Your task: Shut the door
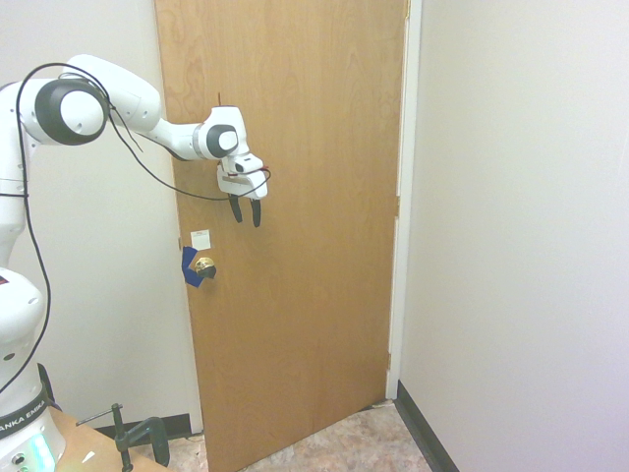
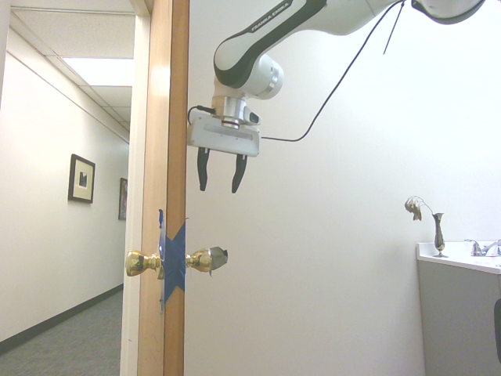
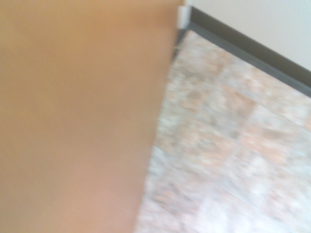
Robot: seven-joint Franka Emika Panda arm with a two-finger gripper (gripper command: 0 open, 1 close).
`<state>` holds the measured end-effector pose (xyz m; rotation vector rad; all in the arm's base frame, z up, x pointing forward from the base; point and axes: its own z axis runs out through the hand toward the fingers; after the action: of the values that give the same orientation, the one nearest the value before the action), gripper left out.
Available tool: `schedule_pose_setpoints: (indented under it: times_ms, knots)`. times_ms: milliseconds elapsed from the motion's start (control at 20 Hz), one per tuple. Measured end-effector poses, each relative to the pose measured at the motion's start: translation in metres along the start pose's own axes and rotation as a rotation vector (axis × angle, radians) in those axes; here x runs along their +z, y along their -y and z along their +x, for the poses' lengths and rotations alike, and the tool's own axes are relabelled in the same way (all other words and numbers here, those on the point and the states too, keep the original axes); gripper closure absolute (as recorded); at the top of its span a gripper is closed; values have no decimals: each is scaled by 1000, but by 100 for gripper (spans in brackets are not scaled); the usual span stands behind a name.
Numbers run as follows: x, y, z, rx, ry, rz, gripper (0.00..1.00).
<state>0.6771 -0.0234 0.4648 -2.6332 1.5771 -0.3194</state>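
Place: looks like a room in an office-type building, exact use unclear
Hallway: grey carpet (image 2: 74, 341), framed pictures (image 2: 81, 178), ceiling panels (image 2: 74, 23) with a bright light panel (image 2: 98, 74)
Washing spot: white counter (image 2: 462, 258) with a metal faucet (image 2: 479, 249) and slim vase (image 2: 439, 235)
Room shell: plain pale walls (image 1: 521, 197), dark baseboard (image 1: 425, 428), mottled tile floor (image 1: 344, 442)

White arm with dark grey joint bands, raised high; came in from the left in the first exterior view, from the right in the second. Elbow was bent, forearm ran out and sloped down to the wrist (image 1: 222, 136). Wrist turned downward. Pincer (image 2: 220, 170) hung below it, pointing down, slight tilt. Two dark fingers (image 2: 203, 169) stood apart, nothing between them, tips free. Pincer body was white, wide, flat-sided.
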Motion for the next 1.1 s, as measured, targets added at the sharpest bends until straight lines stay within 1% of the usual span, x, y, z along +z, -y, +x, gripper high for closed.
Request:
schedule_pose_setpoints:
  times_ms: [150, 350, 450, 550, 700, 800, 850, 950, 1050, 1100]
  knots:
    - [3, 50, -29, -87, -1, 44, 0]
    - [-2, 122, -117, -233, 20, 103, 0]
    - [-9, 145, -151, -282, 24, 115, 0]
    - [-18, 156, -155, -291, 23, 121, 0]
    - [-39, 156, -127, -287, 25, 111, 0]
    - [-61, 147, -111, -296, 32, 69, 0]
    - [-74, 141, -104, -290, 14, 49, 0]
    - [-96, 120, -91, -264, -11, -18, 0]
    - [-113, 92, -82, -249, 23, -97, 0]
    - [-120, 80, -79, -243, 35, -116, 0]
